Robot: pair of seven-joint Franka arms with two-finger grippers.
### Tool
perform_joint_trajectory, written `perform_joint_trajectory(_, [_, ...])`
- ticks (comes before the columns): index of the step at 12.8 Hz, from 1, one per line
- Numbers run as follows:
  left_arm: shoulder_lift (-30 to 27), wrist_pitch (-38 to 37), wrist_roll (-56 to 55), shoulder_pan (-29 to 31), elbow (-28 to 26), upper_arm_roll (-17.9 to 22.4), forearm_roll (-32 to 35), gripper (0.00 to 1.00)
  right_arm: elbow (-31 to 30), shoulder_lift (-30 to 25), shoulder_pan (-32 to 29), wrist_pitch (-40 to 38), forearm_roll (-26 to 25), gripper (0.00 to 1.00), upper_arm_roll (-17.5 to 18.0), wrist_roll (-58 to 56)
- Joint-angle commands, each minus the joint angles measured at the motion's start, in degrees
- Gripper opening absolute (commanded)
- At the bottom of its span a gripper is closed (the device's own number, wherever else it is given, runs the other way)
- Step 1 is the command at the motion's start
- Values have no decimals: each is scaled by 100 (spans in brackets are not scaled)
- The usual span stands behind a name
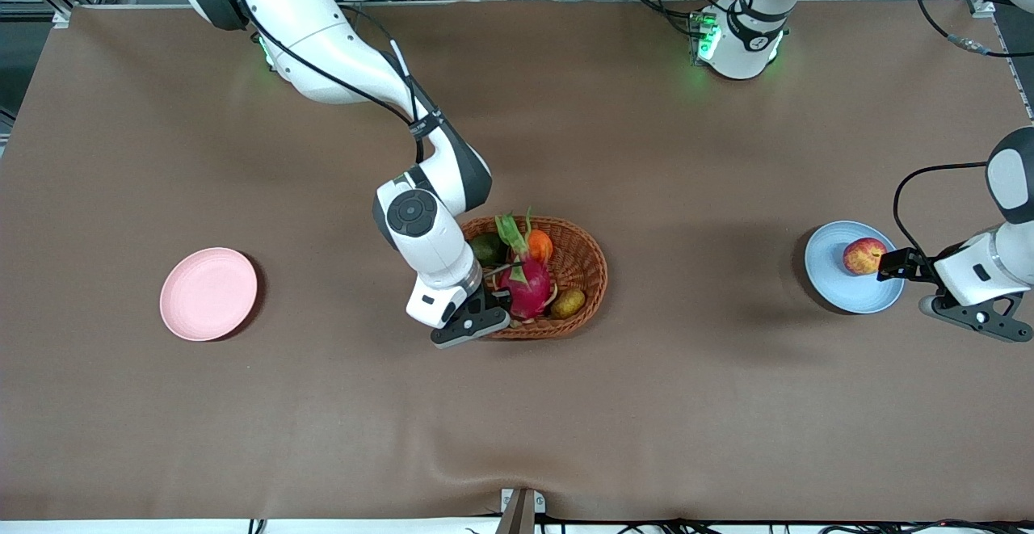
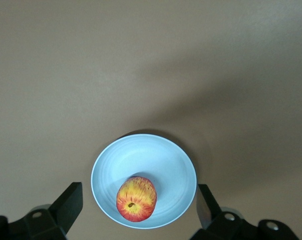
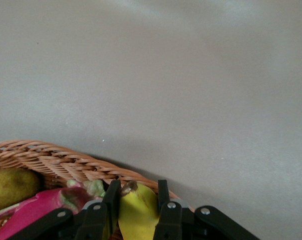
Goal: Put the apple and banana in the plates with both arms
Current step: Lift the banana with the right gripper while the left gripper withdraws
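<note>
Right gripper (image 3: 135,212) has its jaws clamped on the long yellow banana (image 3: 138,210) in the oval brown wicker basket (image 1: 586,263): lift straight up to clear the pink dragon fruit (image 1: 527,285), then carry it to the pale pink round plate (image 1: 208,293).
Only your right wrist view shows that grip; the left wrist view shows the left gripper (image 2: 135,210) spread wide and empty over the red-and-yellow streaked apple (image 2: 136,198), which sits in the light blue round plate (image 2: 140,155).

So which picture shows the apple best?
The left wrist view: the apple shows clearly there, sitting whole in the blue plate. The front view shows it small. The right wrist view misses it.
</note>
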Motion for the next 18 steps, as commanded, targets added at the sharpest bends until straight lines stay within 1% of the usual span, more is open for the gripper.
perform_joint_trajectory(1, [-121,-365,-15,-208,208,1,11,100,511,-189,-202,-961,-11,0,-7,261])
perform_joint_trajectory(2, [-252,-497,-68,-314,208,10,-15,100,731,-199,-264,-1331,-2,0,-7,271])
perform_joint_trajectory(3, [-436,-620,-268,-506,208,132,-137,100,838,-207,-308,-1517,-2,0,11,271])
perform_joint_trajectory(4, [-638,-734,-427,-917,234,481,-330,100,847,-234,-326,-1615,-2,0,11,306])
perform_joint_trajectory(6, [-816,-1032,-463,-2111,584,1656,-506,100,813,-575,-526,-1755,-19,0,-68,376])
perform_joint_trajectory(7, [-825,-1121,-472,-2438,760,2045,-856,100,673,-872,-632,-2157,-72,0,-181,376])
perform_joint_trajectory(8, [-929,-1148,-490,-2485,779,2188,-1259,100,611,-1058,-686,-2404,-64,0,-478,376])
perform_joint_trajectory(9, [-1026,-1201,-568,-2486,762,2216,-1429,100,558,-1208,-721,-2529,-55,0,-768,307])
perform_joint_trajectory(11, [-1315,-1621,-1050,-2512,700,2225,-1430,100,190,-1550,-905,-3099,-64,0,-1077,297])
perform_joint_trajectory(12, [-1482,-1919,-1401,-2538,569,2234,-1422,100,-81,-1735,-1036,-3154,-55,0,-1157,288])
perform_joint_trajectory(14, [-1703,-2176,-1632,-2565,516,2277,-1413,100,-600,-2069,-1353,-3101,-37,0,-1158,-174])
perform_joint_trajectory(15, [-1887,-2360,-1711,-2565,402,2286,-1413,100,-846,-2193,-1493,-3101,-37,0,-1175,-438])
perform_joint_trajectory(17, [-2413,-2379,-1931,-2530,25,2295,-1378,100,-1356,-2430,-1871,-3093,-37,0,-1176,-765])
perform_joint_trajectory(18, [-2668,-2431,-1940,-2504,-177,2295,-1378,100,-1463,-2414,-2116,-3075,-37,0,-1176,-1010])
